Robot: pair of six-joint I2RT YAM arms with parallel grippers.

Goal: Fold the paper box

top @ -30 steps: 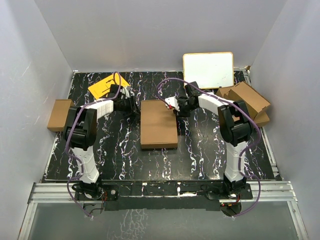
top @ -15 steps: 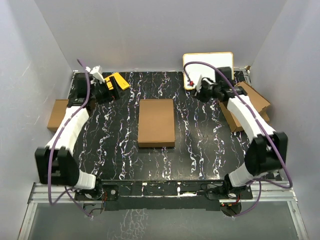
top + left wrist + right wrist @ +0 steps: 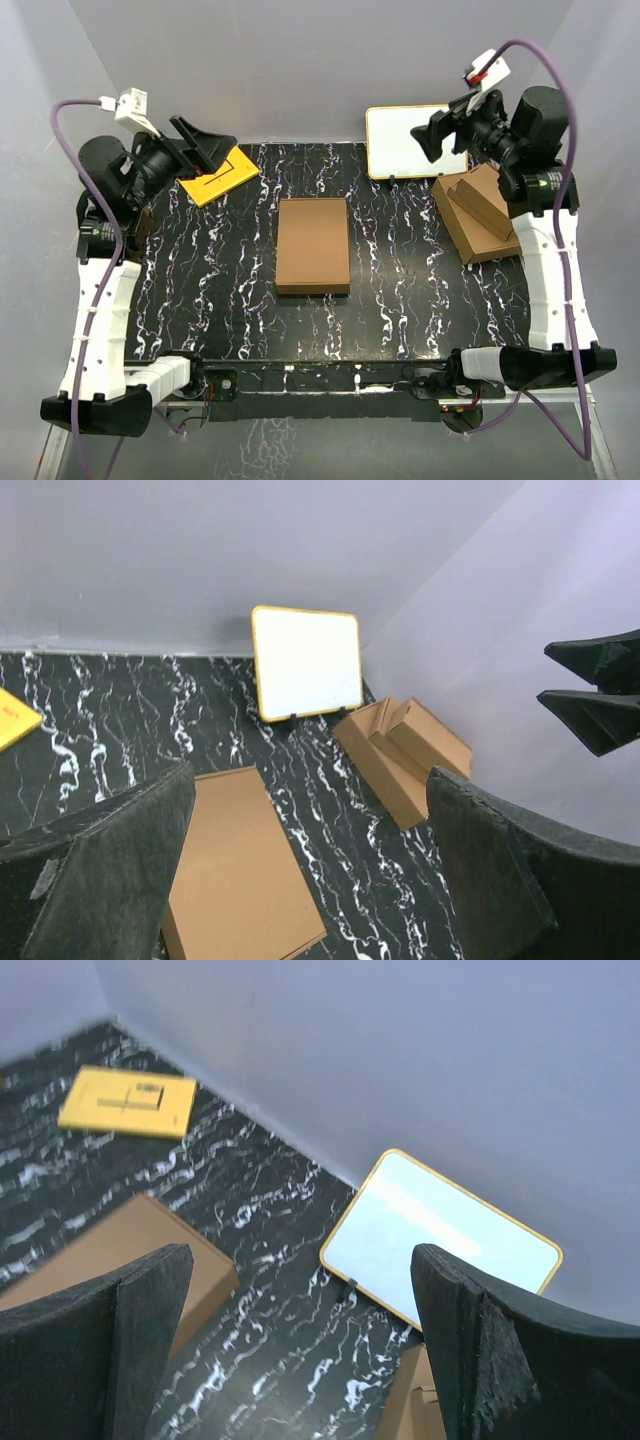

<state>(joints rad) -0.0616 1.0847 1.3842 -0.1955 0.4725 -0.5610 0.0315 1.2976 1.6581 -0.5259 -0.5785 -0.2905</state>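
The paper box [image 3: 314, 245] lies flat and closed in the middle of the black marbled table [image 3: 400, 290], with nothing touching it. My left gripper [image 3: 215, 152] hangs high over the far left corner, open and empty, well apart from the box. My right gripper [image 3: 437, 140] is raised at the far right, in front of the whiteboard, also open and empty. In the left wrist view the box [image 3: 240, 870] shows between my wide-spread fingers [image 3: 100, 880]. The right wrist view catches a corner of the box [image 3: 110, 1250] at lower left.
A yellow card [image 3: 218, 176] with black lines lies at the far left. A yellow-framed whiteboard [image 3: 415, 140] leans on the back wall. A stack of brown cardboard boxes [image 3: 485, 215] sits at the right edge. Grey walls close in three sides.
Both arms have pulled away from the box, risen and swung out to the far corners. Both grippers have opened wide. The box stays flat in the centre.
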